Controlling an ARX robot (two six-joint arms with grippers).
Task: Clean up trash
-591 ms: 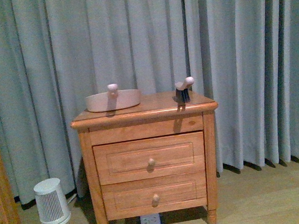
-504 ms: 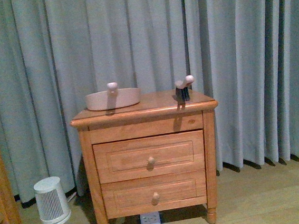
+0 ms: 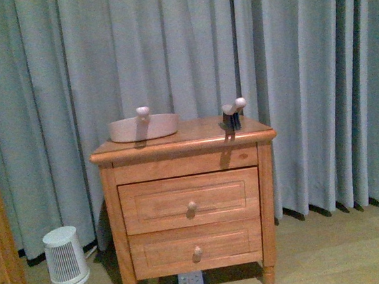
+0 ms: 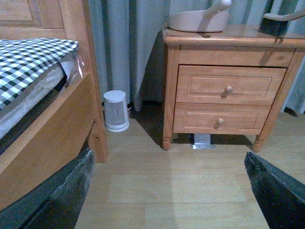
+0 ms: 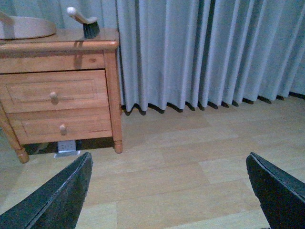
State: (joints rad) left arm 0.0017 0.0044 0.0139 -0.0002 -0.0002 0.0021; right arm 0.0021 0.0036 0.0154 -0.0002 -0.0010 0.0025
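A pale beige plastic dustpan (image 3: 143, 127) is sitting near the left edge of the two-drawer wooden nightstand's surface (image 3: 198, 130), while a small black-bristled, pale-handled brush (image 3: 232, 116) is resting near its back right corner.

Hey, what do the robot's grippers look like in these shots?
The left gripper and right gripper each show two black, matte, wedge-shaped fingers tapering to a blunt tip. No cables or markings are visible, and the arms themselves are out of view.

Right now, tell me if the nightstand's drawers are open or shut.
Both shut. The top drawer and the bottom drawer sit flush with the nightstand frame in the front view, with no gap showing.
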